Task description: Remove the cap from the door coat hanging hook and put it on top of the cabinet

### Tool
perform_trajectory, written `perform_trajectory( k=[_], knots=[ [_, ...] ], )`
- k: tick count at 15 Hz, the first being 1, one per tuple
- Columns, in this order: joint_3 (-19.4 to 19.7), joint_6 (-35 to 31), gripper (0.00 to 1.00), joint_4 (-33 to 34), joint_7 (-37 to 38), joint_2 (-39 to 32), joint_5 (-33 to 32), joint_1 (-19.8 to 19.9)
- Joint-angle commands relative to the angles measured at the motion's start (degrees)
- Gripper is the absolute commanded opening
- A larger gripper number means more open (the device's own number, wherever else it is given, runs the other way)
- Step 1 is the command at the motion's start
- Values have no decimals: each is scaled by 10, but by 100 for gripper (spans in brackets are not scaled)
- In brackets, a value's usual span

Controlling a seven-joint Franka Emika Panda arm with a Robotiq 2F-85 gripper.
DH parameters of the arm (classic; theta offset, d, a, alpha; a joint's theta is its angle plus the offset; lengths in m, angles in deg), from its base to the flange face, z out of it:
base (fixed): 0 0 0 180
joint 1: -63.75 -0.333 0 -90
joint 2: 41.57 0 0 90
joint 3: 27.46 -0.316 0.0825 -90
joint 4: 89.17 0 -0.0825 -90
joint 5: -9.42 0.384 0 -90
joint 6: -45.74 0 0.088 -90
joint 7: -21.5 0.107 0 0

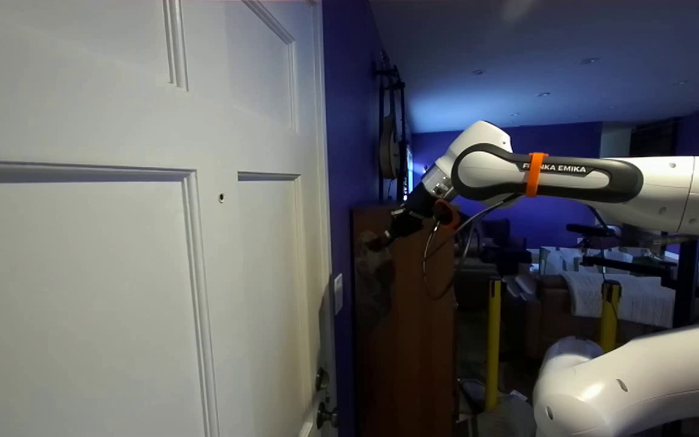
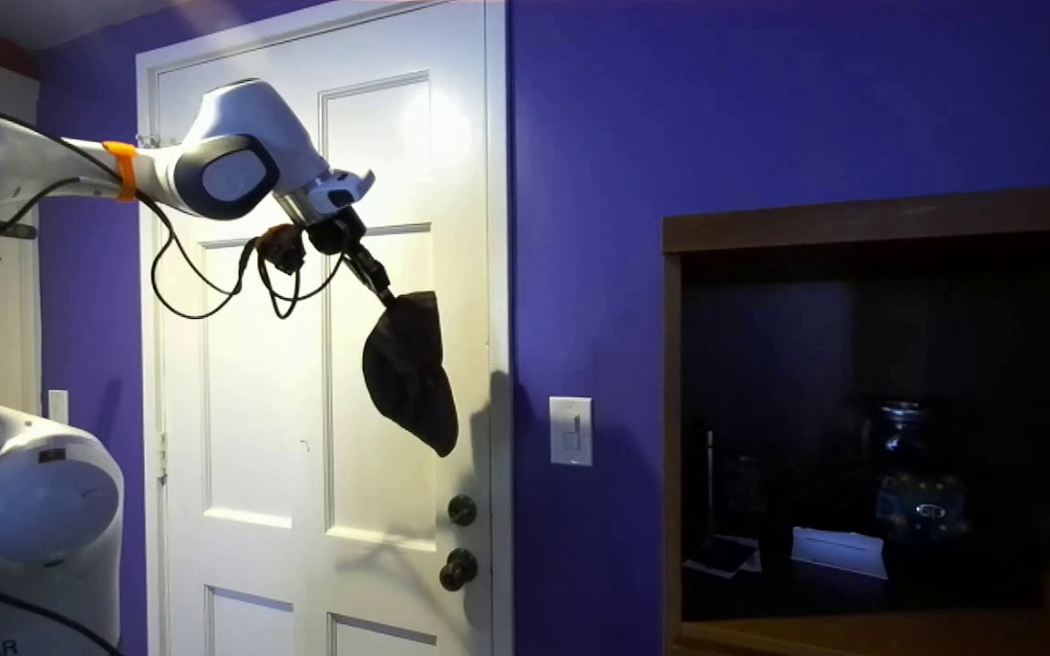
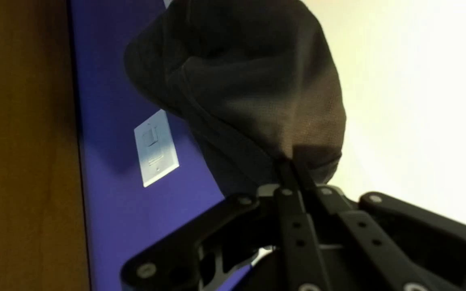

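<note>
A dark, soft cap (image 2: 411, 374) hangs from my gripper (image 2: 388, 299), tilted, with its lower end pointing down. My gripper (image 3: 291, 161) is shut on the edge of the cap (image 3: 253, 89) in the wrist view. In an exterior view the gripper (image 1: 388, 235) and the dim cap (image 1: 375, 273) appear in front of the brown cabinet (image 1: 422, 352). The cabinet's wooden frame (image 2: 853, 217) stands at the right, apart from the cap; its side (image 3: 22, 161) fills the wrist view's left. The white door (image 1: 82, 279) is panelled; it also shows behind the cap (image 2: 242, 392). I see no coat hook.
A light switch (image 2: 571, 430) sits on the purple wall (image 2: 598, 228) between door and cabinet. Door knobs (image 2: 458, 569) stick out below the cap. A guitar (image 1: 389, 145) hangs above the cabinet. A jar (image 2: 903, 424) stands inside the cabinet. Cables (image 1: 431, 267) loop under the wrist.
</note>
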Motion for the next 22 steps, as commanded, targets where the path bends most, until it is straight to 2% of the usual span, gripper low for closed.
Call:
perform_trajectory(
  k=[1, 4, 5, 12, 13, 17, 22],
  knots=[
    [21, 15, 1, 39, 3, -3, -6, 16],
    [29, 1, 1, 53, 12, 4, -6, 36],
    [26, 1, 4, 40, 3, 1, -2, 24],
    [31, 1, 4, 50, 4, 1, -3, 32],
    [31, 1, 1, 50, 4, 1, -3, 32],
    [54, -27, 1, 98, 17, -29, 5, 41],
    [104, -32, 1, 187, 5, -74, 3, 39]
  ],
)
